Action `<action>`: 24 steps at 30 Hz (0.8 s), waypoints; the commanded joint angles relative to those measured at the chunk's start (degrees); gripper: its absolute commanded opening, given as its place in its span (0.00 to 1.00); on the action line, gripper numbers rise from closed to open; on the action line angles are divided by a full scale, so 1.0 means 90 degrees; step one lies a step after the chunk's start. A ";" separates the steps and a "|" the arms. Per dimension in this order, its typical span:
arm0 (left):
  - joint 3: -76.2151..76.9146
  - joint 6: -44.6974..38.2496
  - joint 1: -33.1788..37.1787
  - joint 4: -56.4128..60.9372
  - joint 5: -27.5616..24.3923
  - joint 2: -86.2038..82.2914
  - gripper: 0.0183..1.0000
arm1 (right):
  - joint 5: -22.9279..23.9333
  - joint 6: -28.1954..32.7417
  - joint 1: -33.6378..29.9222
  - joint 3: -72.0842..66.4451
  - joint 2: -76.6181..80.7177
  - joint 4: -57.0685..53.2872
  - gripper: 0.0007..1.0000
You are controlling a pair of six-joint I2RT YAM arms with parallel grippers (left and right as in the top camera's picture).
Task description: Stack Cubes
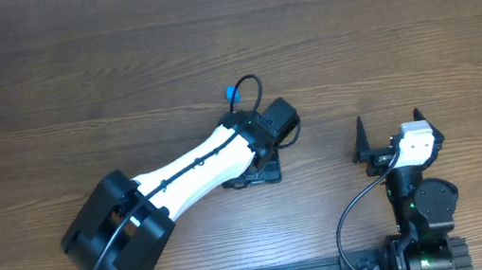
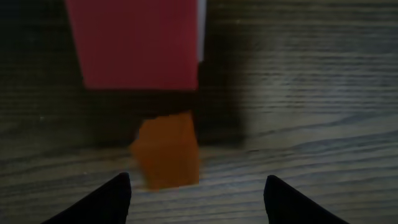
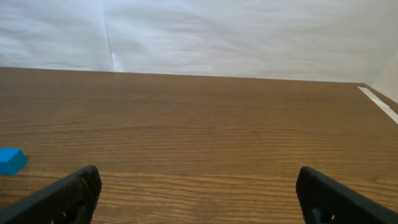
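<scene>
Looking down, left arm: stands at the bottom left and slants up across the wooden table (image 1: 116,67) to the middle.
Top view, blue cube (image 1: 232,93): lies on the table just past the left arm's wrist, apart from everything else.
Top view, right gripper (image 1: 389,122): sits low at the right side, fingers spread, nothing between them.
Left wrist view, left gripper (image 2: 198,179): released, both dark fingers apart, low over the table and gripping nothing.
Left wrist view, orange cube (image 2: 166,152): rests on the table just ahead of the fingertips, nearer one finger than the other.
Left wrist view, red block (image 2: 134,43): stands beyond the orange cube; cannot tell whether the two touch. A white sliver shows at its edge, too little to identify.
Right wrist view, right gripper (image 3: 202,180): wide apart, bare table between the fingers.
Right wrist view, blue cube (image 3: 11,160): at the frame's edge, off to one side of the fingers.
Right wrist view, surroundings: white backdrop (image 3: 249,37) behind the table, white strip (image 3: 379,102) at the far corner.
</scene>
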State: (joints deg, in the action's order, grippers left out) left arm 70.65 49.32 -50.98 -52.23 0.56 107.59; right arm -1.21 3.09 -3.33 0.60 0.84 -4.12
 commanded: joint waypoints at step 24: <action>-0.0148 0.0573 0.0238 0.0109 0.0017 -0.0202 0.52 | -0.0051 -0.0002 0.0005 -0.0034 -0.0051 -0.0015 0.99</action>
State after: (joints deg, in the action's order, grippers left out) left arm 69.84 52.36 -49.10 -51.33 0.45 107.24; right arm -1.21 3.07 -3.33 0.60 0.84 -4.12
